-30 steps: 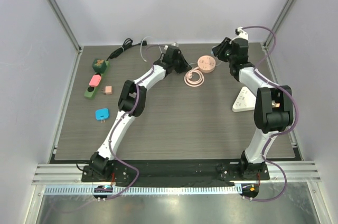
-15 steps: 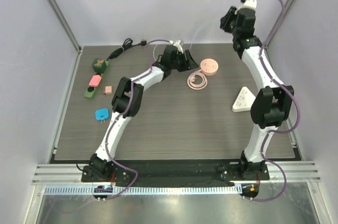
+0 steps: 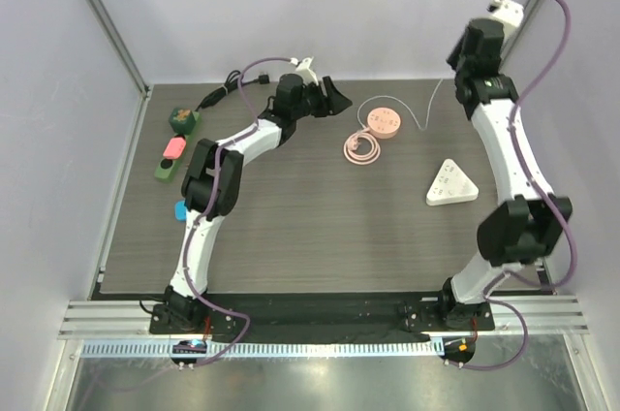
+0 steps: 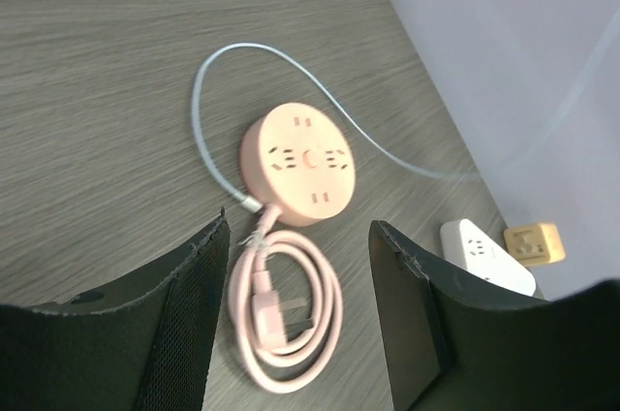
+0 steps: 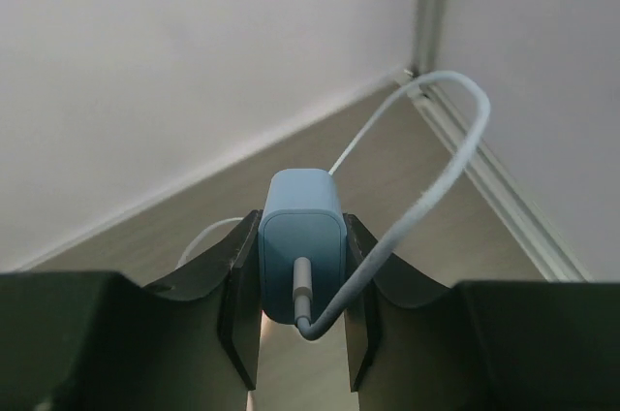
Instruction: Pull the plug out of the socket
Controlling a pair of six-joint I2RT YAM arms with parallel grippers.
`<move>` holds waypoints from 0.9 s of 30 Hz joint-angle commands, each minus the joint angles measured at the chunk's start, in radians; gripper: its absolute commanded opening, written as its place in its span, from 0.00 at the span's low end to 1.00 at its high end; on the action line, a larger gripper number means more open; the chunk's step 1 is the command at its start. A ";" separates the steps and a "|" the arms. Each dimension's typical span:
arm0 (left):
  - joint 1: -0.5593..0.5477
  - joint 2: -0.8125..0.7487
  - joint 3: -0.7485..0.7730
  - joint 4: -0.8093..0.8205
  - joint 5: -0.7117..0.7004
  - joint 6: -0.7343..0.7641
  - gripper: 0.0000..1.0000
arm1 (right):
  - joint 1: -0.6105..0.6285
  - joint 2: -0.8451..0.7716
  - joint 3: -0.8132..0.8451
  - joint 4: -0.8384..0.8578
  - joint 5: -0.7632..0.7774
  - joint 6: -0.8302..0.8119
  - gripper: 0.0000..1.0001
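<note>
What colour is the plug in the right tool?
The plug is pale blue; right wrist view.

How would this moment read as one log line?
blue charger plug: free, in right gripper | left gripper: open, near round pink socket

I can't read any words or numbers here. The round pink plastic socket (image 4: 298,163) shows only plug holes. The light blue plastic plug (image 5: 300,217) looks plain. The white three-cornered plastic socket block (image 3: 451,184) has tiny dark marks, too small to read.
</note>
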 commanded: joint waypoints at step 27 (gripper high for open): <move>0.011 -0.215 -0.290 0.144 0.065 -0.036 0.59 | -0.136 -0.792 -0.692 -0.571 0.207 0.502 0.14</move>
